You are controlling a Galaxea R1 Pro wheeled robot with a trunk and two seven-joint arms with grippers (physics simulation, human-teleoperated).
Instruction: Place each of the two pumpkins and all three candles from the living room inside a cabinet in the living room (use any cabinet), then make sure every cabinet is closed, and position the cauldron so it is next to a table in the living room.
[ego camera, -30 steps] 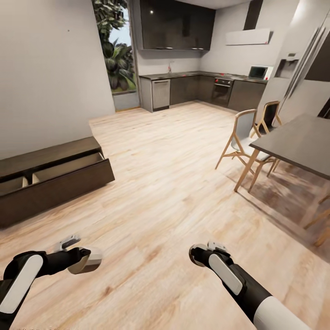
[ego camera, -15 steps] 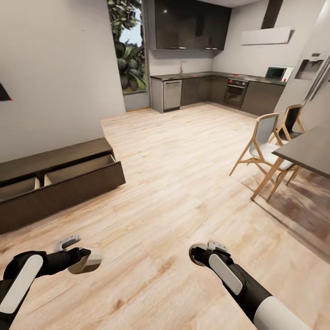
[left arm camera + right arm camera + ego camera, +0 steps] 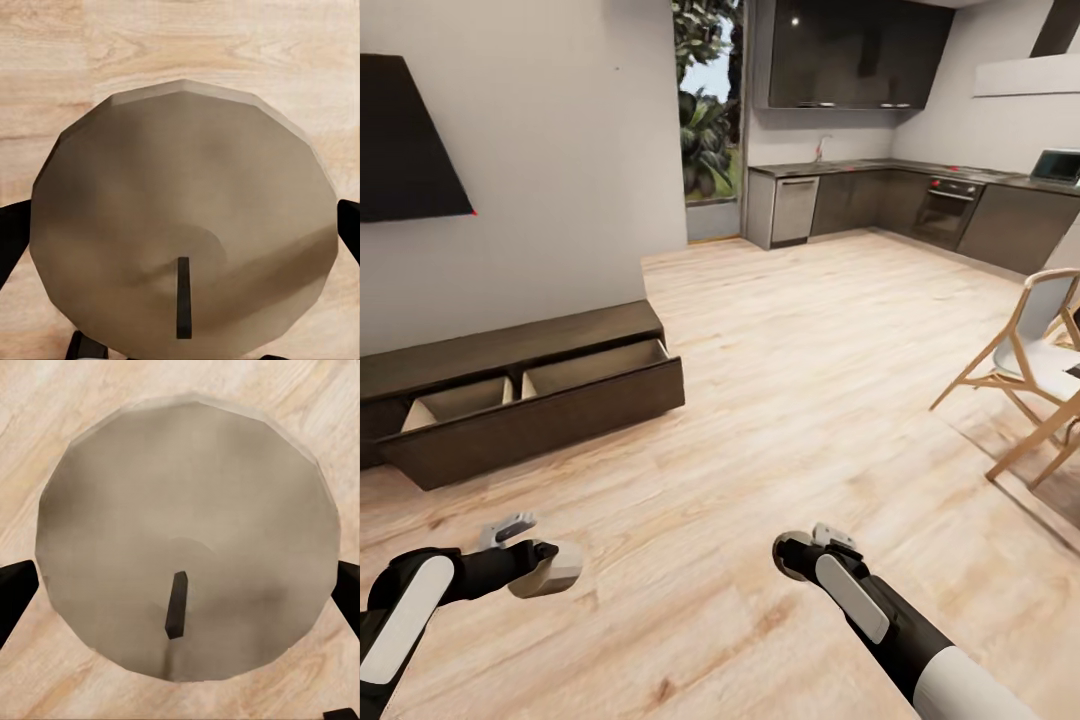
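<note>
Head view: carried a candle (image 3: 187, 225) clamped in left hand (image 3: 545, 568) and another in right hand (image 3: 800, 555), with open-drawered cabinet (image 3: 530, 390) lying ahead-left, nearer the left arm.

Cabinet (image 3: 510, 390) cut off at left edge; drawer insides visible behind fronts. Chair (image 3: 1030, 370) clipped at right. Candle (image 3: 187, 232) hides most of left gripper's fingers (image 3: 11, 240).

Two black arms w/ white oblong panels are seen: left arm (image 3: 420, 600), right arm (image 3: 880, 615), the latter ending in a white sleeve. Wrists are rounded; small grey fittings sit on top.
</note>
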